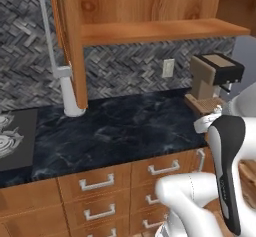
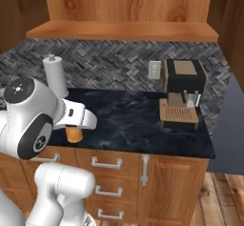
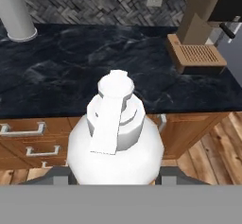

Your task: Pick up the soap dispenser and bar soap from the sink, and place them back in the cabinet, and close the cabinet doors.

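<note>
Left base view: open cabinet [image 1: 150, 11] overhead, wooden shelf jutting out, one door [image 1: 70, 41] swung open toward the camera with its silver handle [image 1: 50, 31] at the left. Below, dark marble counter [image 1: 115, 126], paper-towel roll [image 1: 71, 98] standing behind the door's lower edge, stovetop [image 1: 12, 138] at far left, coffee machine [image 1: 212, 81] at the right end. White arm [image 1: 225, 166] rising at lower right, in front of the drawers [image 1: 100, 191].

Right base view: same counter, coffee machine at right, wall outlet [image 2: 154, 69] just left of it, roll near the back at left. Gripper [image 2: 74, 127] hidden under the white wrist, clamped on the dispenser [image 2: 74, 134]; orange body peeking out beneath, held at the counter's front edge, above the drawers.

Hand view: white pump top [image 3: 113, 112] of the dispenser close up between the fingers, held upright. Beyond it counter, drawers and wood floor [image 3: 212, 142].
</note>
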{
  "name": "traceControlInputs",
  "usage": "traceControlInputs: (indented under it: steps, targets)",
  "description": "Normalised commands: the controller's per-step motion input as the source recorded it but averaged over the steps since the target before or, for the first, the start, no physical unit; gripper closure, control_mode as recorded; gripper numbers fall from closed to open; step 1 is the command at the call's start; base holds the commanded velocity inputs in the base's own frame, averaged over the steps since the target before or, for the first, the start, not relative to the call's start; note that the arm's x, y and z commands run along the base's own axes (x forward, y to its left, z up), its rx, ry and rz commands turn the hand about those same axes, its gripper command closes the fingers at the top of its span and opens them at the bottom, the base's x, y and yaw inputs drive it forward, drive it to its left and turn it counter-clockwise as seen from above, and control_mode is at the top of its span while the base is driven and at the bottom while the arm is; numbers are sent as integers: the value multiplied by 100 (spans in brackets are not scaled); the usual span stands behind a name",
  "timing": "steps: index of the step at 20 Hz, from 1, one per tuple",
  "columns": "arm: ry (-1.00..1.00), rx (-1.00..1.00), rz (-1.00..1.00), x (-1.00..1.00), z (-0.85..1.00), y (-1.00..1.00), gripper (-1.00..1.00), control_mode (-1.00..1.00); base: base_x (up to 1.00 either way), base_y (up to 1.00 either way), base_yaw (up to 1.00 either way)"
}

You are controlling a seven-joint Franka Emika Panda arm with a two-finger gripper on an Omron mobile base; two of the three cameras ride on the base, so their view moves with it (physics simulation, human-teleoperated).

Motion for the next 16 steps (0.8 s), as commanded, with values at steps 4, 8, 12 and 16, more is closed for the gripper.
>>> traceControlInputs:
  steps: [4,8,12,16]
  targets:
    - [0,0,0,0,0,0,100,100,68,-16,2]
    - [0,0,0,0,0,0,100,100,53,-18,6]
    - [0,0,0,0,0,0,100,100,28,-14,4]
    - [0,0,0,0,0,0,100,100,9,-6,3]
